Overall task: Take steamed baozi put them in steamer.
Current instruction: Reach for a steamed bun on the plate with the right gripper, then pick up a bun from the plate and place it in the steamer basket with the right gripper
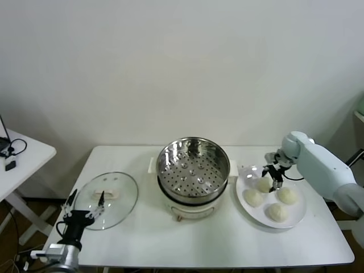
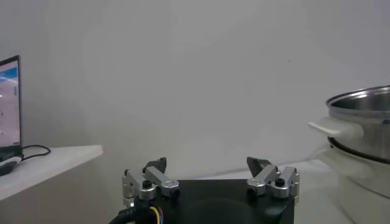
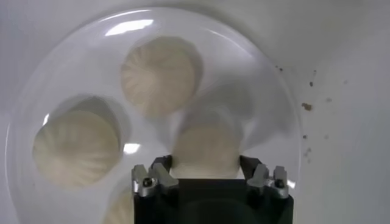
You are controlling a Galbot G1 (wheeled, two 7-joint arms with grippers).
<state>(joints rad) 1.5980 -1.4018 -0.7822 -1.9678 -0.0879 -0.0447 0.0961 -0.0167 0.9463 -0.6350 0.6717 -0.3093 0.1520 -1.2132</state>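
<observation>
Several cream-white baozi lie on a white plate [image 1: 300, 219] to the right of the steamer [image 1: 168, 154], a steel basket with a perforated bottom on a cream pot base. My right gripper [image 1: 272, 180] is down over the plate's back. In the right wrist view its fingers [image 3: 159, 165] are on both sides of one baozi [image 3: 204, 146]. Three more baozi [image 3: 159, 74] [image 3: 74, 146] lie on the plate. My left gripper [image 1: 84, 211] hangs open at the table's front left, over the edge of the glass lid, holding nothing.
A round glass lid [image 1: 111, 196] lies flat left of the steamer. The steamer's basket holds nothing. A small side table [image 1: 25, 156] with cables stands far left, and a laptop [image 2: 7, 103] sits on it. Crumbs speckle the table beside the plate [image 3: 308, 106].
</observation>
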